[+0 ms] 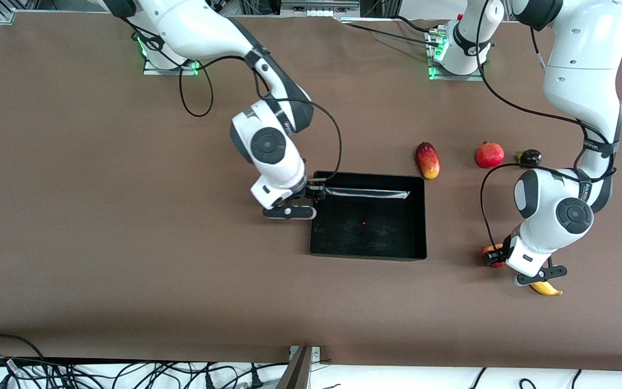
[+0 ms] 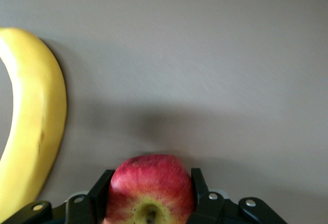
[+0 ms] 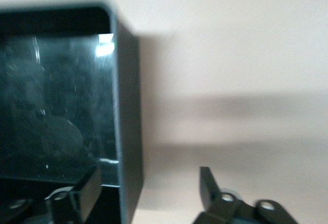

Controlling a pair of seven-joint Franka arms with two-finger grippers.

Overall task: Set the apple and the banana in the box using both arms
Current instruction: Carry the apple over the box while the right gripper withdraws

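Apple (image 2: 148, 190) clamped in left pincer (image 2: 149, 193) beside banana (image 2: 32, 131); right pincer (image 3: 148, 190) released, straddling box (image 3: 125, 131) wall.

Brown table (image 1: 100, 227); black cables (image 1: 127, 373) along near edge.

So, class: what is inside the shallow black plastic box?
Nothing is visible in the shallow black plastic box; the right gripper covers one corner. The small red apple sits in the left gripper.

- The box (image 1: 367, 254) holds nothing, its top open to entry.
- The right gripper (image 3: 148, 188) straddles the box wall (fingers spread), crowding that end.
- The banana (image 2: 31, 131) lies just beside the apple (image 2: 149, 188), which the left gripper (image 2: 149, 193) clamps.
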